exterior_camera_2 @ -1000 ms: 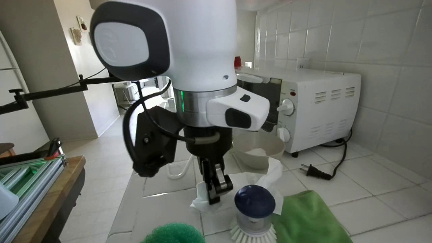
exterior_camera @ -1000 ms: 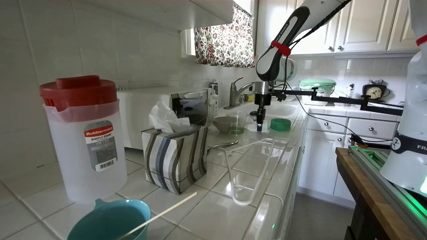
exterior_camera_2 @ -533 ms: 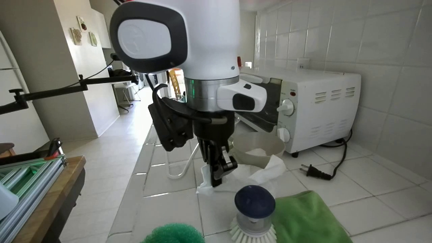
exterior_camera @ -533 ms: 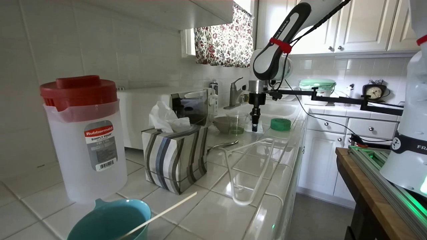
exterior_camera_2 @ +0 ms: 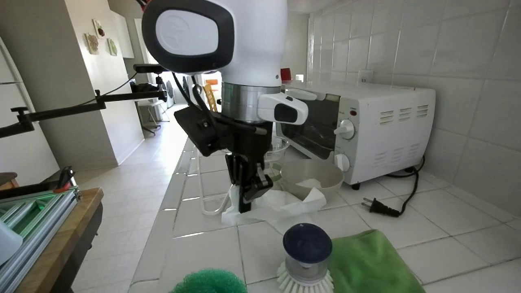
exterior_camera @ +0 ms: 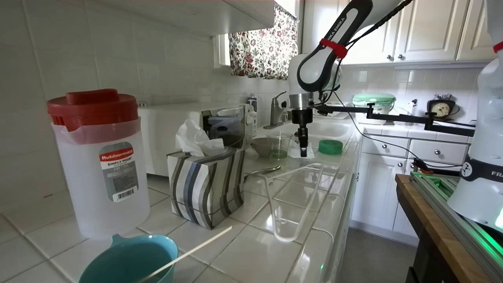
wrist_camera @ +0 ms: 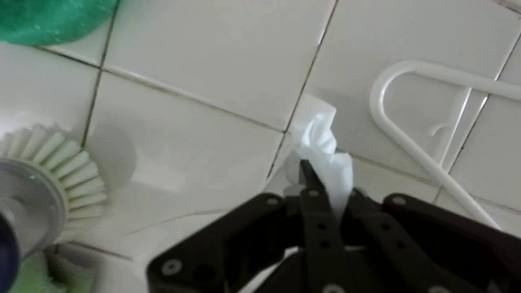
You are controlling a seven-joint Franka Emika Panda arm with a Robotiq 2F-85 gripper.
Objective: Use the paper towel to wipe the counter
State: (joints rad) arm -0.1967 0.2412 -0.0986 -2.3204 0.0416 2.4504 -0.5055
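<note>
My gripper (exterior_camera: 303, 151) is low over the white tiled counter (exterior_camera: 255, 255), pointing down. It also shows in an exterior view (exterior_camera_2: 251, 199) and at the bottom of the wrist view (wrist_camera: 325, 183). Its fingers are shut on a thin, crumpled white paper towel (exterior_camera_2: 287, 203). In the wrist view a folded tuft of the towel (wrist_camera: 325, 150) sticks out past the fingertips. The towel spreads toward the bowl side, low over the tiles (exterior_camera_2: 203, 252); whether all of it touches the counter I cannot tell. The part between the fingers is hidden.
A white bent-tube frame (exterior_camera: 287, 238) lies near the gripper. A green scrubber (exterior_camera_2: 209, 283), a dish brush (exterior_camera_2: 307, 244), a green cloth (exterior_camera_2: 370, 260), a beige bowl (exterior_camera_2: 317, 183) and a clear cup (exterior_camera: 279, 151) stand around it. A toaster oven (exterior_camera_2: 390, 122) is behind; a tissue box (exterior_camera: 204, 184) is nearer.
My gripper has moved along the counter, away from the dish brush and green scrubber and toward the white tube frame. The paper towel has moved with it and has drawn clear of the brush.
</note>
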